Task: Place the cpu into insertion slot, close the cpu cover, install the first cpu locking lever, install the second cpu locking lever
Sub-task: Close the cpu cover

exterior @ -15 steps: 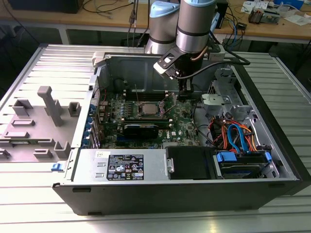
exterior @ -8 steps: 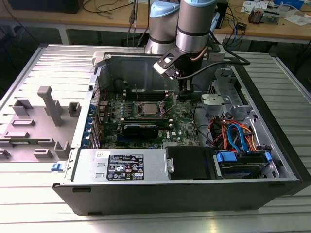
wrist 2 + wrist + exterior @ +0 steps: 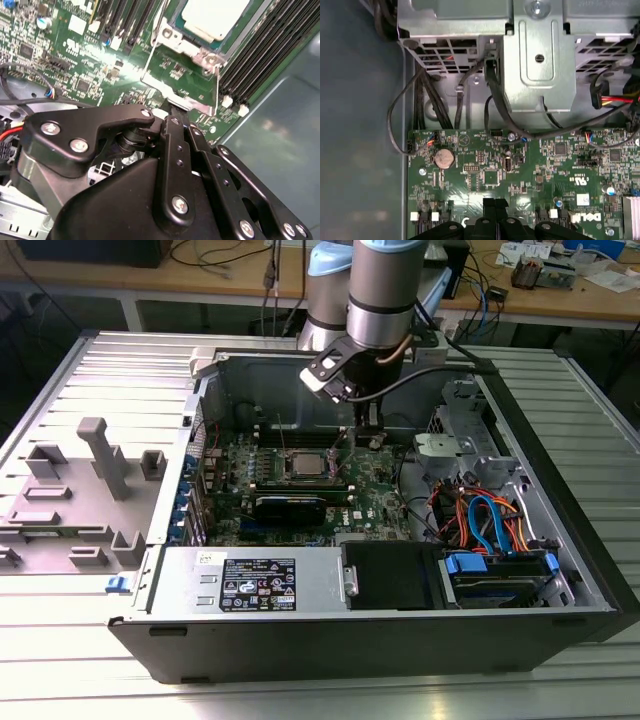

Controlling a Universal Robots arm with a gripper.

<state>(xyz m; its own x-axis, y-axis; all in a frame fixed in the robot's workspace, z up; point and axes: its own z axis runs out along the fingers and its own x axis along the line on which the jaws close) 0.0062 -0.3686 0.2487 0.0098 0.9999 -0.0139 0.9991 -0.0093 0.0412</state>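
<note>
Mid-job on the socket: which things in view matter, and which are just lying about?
Job: shiny silver-topped square cpu; silvery metal socket frame around it; thin wire locking lever; black gripper.
Lying about: round silver coin battery; long black memory slots; blue and orange cables; grey plastic fixture.

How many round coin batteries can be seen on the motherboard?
1. In the first wrist view the coin battery sits near a corner of the motherboard. Others may be hidden where the board is covered or out of view.
</note>
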